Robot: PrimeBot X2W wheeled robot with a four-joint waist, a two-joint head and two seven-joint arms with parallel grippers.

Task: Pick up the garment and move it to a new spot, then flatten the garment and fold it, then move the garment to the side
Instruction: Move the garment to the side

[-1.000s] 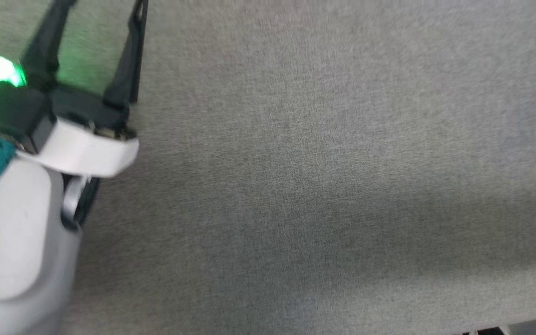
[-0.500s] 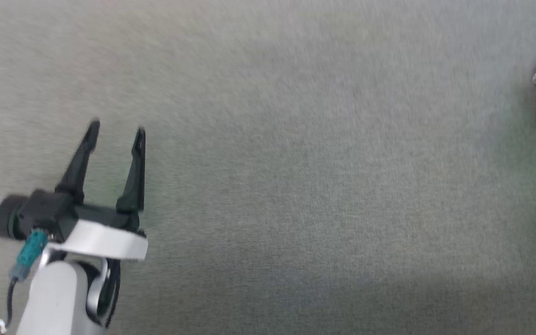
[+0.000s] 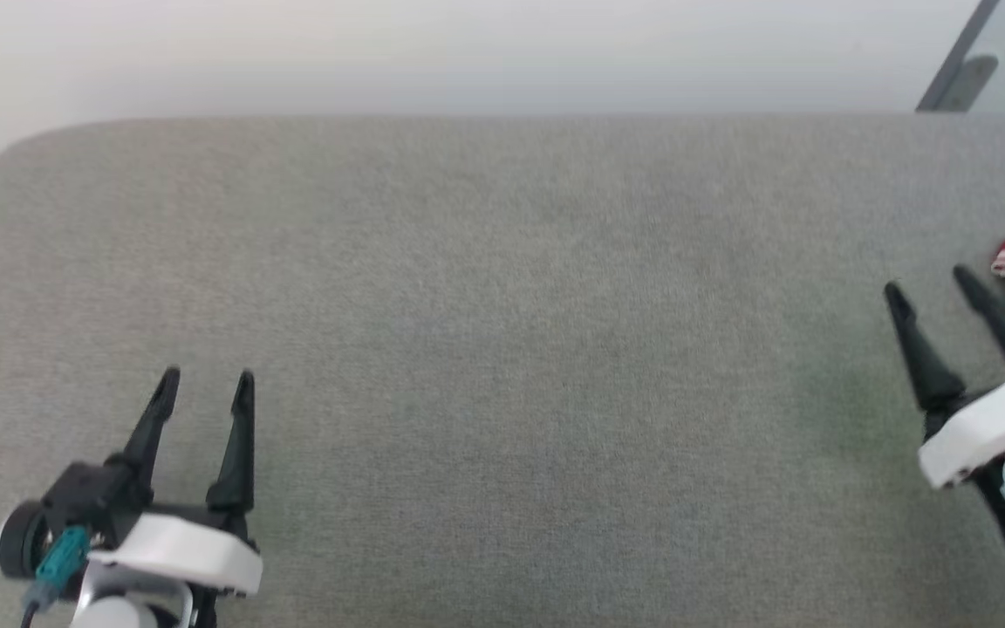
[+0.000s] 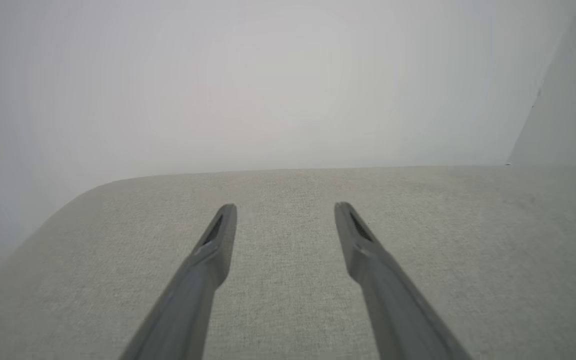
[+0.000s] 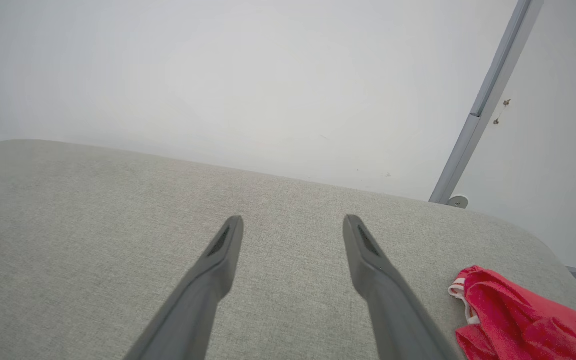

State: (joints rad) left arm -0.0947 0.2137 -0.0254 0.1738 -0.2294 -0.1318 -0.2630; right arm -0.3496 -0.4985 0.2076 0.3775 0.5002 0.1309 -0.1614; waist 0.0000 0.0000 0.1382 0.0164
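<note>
The garment (image 5: pixel 513 320) lies bunched in a loose red heap at the far right end of the grey fabric-covered worktop (image 3: pixel 502 349), close to its rounded corner. It is neither spread flat nor folded as far as the views show, and part of it runs out of frame. The right gripper (image 3: pixel 928 283) hovers just beside it on the inner side, its two dark fingers spread wide with nothing between them. In the right wrist view the heap sits off to the right of the fingers rather than between them. The left gripper (image 3: pixel 208 377) is well apart at the other end of the worktop, also wide open and empty. The cloth looks thin, light and limp, so it will likely sag and trail from any single hold instead of keeping its shape, and a deep pinch into the heap could catch several layers at once. A white striped trim edge (image 5: pixel 460 292) shows on the side of the heap nearest the right gripper. That seems the better place to take hold, since it marks a true cuff or hem, which would help when spreading the shirt later. The textured cover may drag on the cloth, so lifting clear looks safer than sliding, and the corner so close by means a careless pull could tip the garment over the side.
</note>
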